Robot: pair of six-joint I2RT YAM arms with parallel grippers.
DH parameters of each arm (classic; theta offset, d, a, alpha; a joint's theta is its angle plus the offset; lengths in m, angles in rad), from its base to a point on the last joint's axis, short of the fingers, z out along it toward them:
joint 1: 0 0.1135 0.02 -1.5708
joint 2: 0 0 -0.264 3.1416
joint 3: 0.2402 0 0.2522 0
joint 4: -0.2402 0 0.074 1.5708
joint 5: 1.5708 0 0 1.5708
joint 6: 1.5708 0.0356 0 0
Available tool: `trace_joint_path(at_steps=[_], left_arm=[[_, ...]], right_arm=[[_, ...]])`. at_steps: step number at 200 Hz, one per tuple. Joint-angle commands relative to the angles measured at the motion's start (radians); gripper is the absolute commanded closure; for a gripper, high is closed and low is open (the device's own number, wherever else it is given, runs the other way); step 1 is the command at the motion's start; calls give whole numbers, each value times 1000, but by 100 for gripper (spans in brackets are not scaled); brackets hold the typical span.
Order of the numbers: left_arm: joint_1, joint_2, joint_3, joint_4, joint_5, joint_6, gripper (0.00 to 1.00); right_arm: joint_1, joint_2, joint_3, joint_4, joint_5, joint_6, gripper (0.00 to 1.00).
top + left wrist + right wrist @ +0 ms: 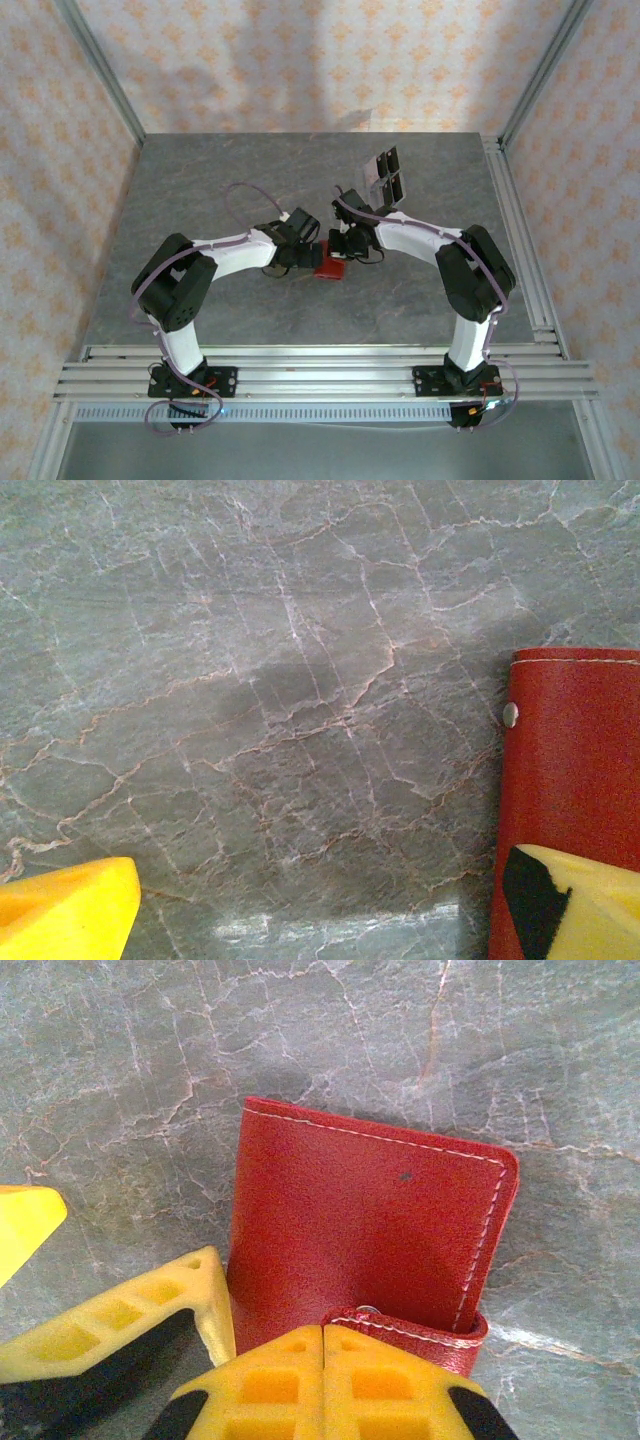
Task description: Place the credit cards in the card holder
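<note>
Red and stitched in white, the card holder [370, 1220] lies flat on the grey, veined table [200, 180]. It sits about midway between the left and right edges, somewhat nearer the near edge than the far one. We see its red outer face turned up, and a small metal stud [510, 715] shows at one side in the left wrist view.

The two arms reach in toward it from either side. The left gripper [325, 880] stands wide. One yellow finger [70, 905] hangs over bare table, well apart from the holder. The other sits over the holder's edge, with bare table between them. From the right wrist camera, that nearer finger appears just beside the holder's side.

The right gripper [323, 1335] is closed, its two yellow fingers pressed together along a straight seam. Their tips are at the holder's folded-over flap. We cannot tell from this angle whether a sliver of that flap is pinched between them; they seem merely to touch it.

Toward the far edge, right of centre, a clear plastic stand [385, 175] carries dark rectangles and stands well apart from the holder.
</note>
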Motion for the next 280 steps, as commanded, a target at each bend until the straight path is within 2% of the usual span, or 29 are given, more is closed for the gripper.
trace_joint_path(at_steps=[1, 128, 280], left_arm=[[-2, 7, -9, 9, -2, -13, 5], [-3, 7, -2, 6, 0, -9, 5], [-5, -1, -4, 5, 4, -10, 5]], right_arm=[[-3, 18, 21, 9, -3, -3, 100], [-3, 64, -26, 26, 28, -10, 100], [-40, 115, -190, 88, 70, 51, 100]])
